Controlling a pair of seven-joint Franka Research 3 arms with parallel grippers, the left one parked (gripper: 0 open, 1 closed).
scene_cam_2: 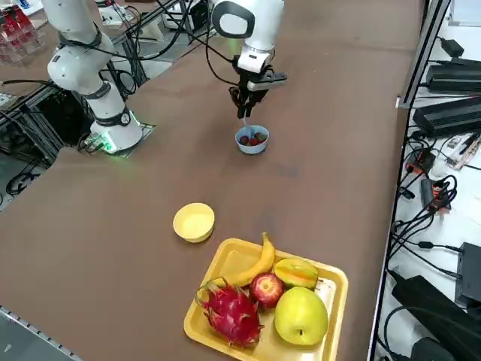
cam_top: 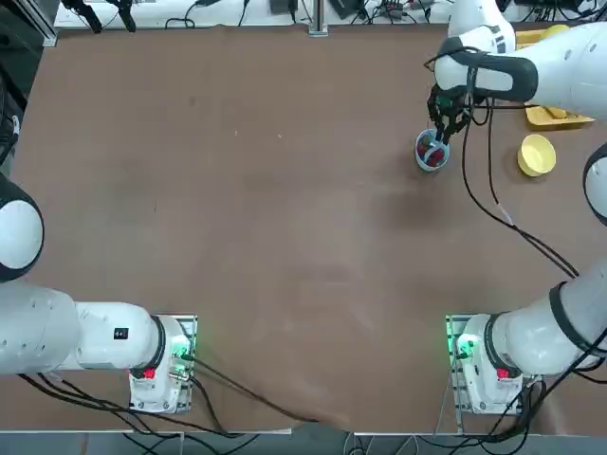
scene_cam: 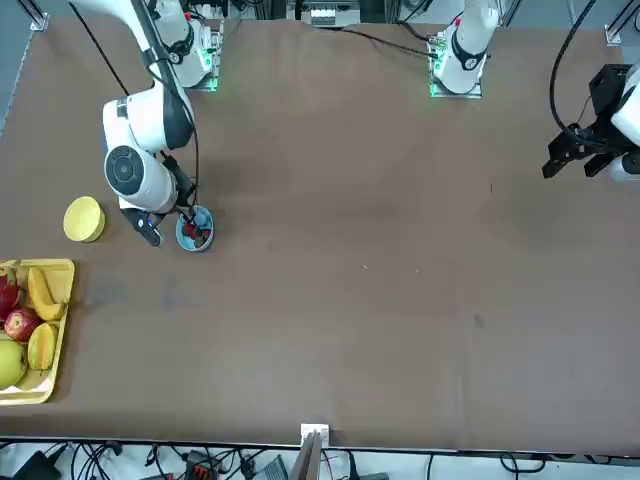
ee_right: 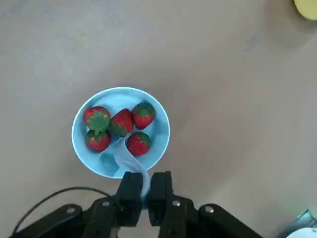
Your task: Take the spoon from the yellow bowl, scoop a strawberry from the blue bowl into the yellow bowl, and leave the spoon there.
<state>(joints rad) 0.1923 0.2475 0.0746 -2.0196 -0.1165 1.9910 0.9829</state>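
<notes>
Basically, small light-blue and white spoon [ee_right: 131, 161], curved, bowl end down among red, green-leafed strawberries [ee_right: 138, 143] in blue bowl [ee_right: 92, 162]; right gripper [ee_right: 145, 191] above the rim, fingers clenched on its handle.

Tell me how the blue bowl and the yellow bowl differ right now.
The blue bowl holds strawberries, while the yellow bowl is empty. The spoon, gripped in the right claw, dips into the blue bowl; nothing reaches into the yellow bowl. The yellow bowl sits nearer the fruit tray than the blue bowl does. Both are small, round and upright on the table.
</notes>
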